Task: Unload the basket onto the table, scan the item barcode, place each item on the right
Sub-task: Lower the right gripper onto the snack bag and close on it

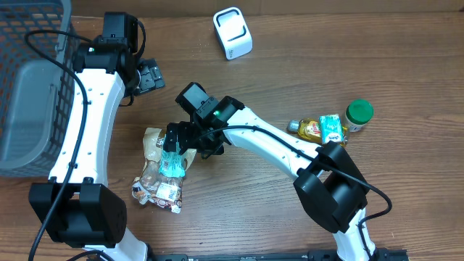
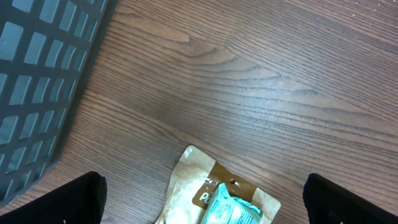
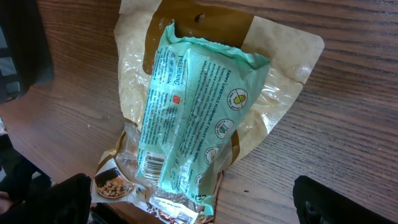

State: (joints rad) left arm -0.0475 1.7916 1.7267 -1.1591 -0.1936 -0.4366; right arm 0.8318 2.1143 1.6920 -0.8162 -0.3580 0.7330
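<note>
Where the right arm reaches from the lower right toward the centre-left of the overhead frame, the right gripper (image 1: 176, 142) hangs over a mint-green packet (image 1: 172, 161) with its jaws spread wide; in the right wrist view the two dark fingers (image 3: 59, 199) sit in the bottom corners with the packet lying between and above them, neither touching it. The packet lies lengthwise on top of a kraft pouch (image 3: 283, 68) with a clear window of nuts, slightly tilted, its printed back face up; a small striped patch that looks like a barcode (image 3: 152, 163) shows near its lower left end. Both lie on the wooden table (image 1: 290, 65), left of centre. The left gripper (image 1: 148, 76) is in the upper left of the overhead frame, beside the grey basket (image 1: 32, 80), its jaws also wide apart and holding nothing; its wrist view shows bare wood, the basket wall at the left edge, and the top of the pouch at the bottom centre. The white barcode scanner (image 1: 232, 32) stands at the upper centre, well apart from the packet. At the right sit a green-lidded jar (image 1: 358, 114), a green-and-white carton (image 1: 332, 129) and an amber bottle (image 1: 309, 130), close together.
</note>
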